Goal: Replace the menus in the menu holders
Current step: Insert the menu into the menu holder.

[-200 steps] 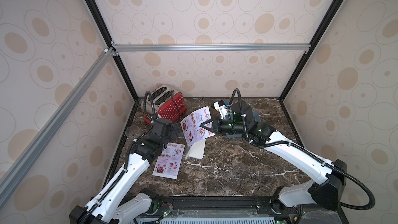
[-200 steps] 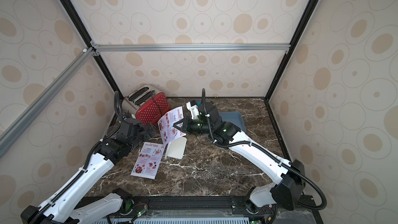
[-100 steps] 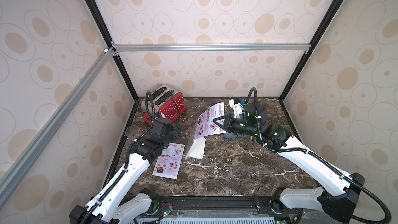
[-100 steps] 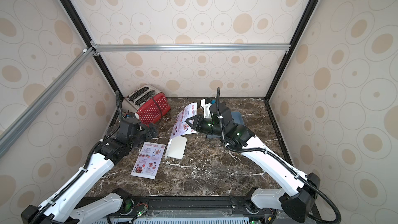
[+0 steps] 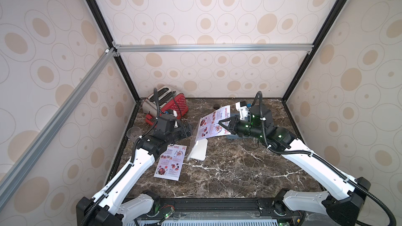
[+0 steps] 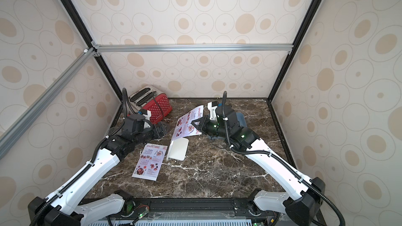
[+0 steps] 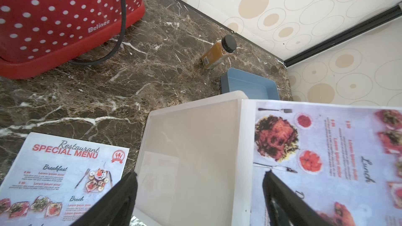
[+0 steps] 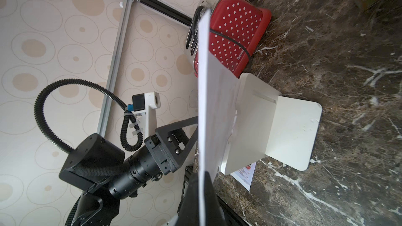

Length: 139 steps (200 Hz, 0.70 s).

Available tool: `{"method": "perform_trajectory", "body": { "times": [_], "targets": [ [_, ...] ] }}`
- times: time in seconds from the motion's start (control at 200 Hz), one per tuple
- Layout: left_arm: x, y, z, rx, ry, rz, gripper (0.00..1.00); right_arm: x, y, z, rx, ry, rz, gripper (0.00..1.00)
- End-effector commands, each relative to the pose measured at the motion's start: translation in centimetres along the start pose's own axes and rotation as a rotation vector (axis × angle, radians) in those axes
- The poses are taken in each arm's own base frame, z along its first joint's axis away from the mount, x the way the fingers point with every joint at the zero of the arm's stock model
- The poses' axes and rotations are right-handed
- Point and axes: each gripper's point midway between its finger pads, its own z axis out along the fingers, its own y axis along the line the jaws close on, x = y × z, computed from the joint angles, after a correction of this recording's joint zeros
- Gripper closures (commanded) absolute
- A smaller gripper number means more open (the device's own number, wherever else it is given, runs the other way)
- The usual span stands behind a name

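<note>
The right pincer (image 5: pixel 225 126) is clamped on one menu (image 5: pixel 212 122), whose far end droops to the clear menu holder (image 5: pixel 199 152) just beyond its tips. The left pincer (image 7: pixel 200 173) gapes wide short of the holder's panel, gripping nothing. The limp sheet could snag the panel's edge and tip the stand. The toaster (image 5: pixel 171 104) crowds the left pincer's back, the second menu (image 5: pixel 170 163) lies beneath its arm, and bare table (image 5: pixel 239 170) opens below the right pincer.

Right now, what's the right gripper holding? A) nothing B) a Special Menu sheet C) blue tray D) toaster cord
B: the right gripper is shut on a Special Menu sheet, which it holds up off the marble tabletop.
</note>
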Motion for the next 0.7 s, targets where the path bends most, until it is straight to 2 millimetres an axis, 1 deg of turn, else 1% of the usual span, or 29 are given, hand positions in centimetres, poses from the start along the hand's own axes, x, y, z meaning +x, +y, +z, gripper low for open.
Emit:
{"method": "perform_trajectory", "body": {
  "times": [0.0, 0.351, 0.466, 0.691],
  "targets": [
    [-1.5, -1.7, -0.5, 0.054, -0.031, 0.009, 0.11, 0.2, 1.0, -0.4, -0.061, 0.013, 0.043, 1.00],
    [-1.3, -2.0, 0.3, 0.075, -0.011, 0.008, 0.11, -0.7, 0.7, -1.6, -0.088, -0.014, 0.093, 1.00],
    [-1.3, -2.1, 0.6, 0.081, -0.004, 0.007, 0.12, -0.6, 0.5, -1.7, -0.088, -0.012, 0.096, 1.00],
    [-1.2, -2.2, 0.8, 0.084, 0.004, 0.009, 0.12, -0.3, 0.2, -1.1, -0.089, 0.004, 0.106, 1.00]
  ]
}}
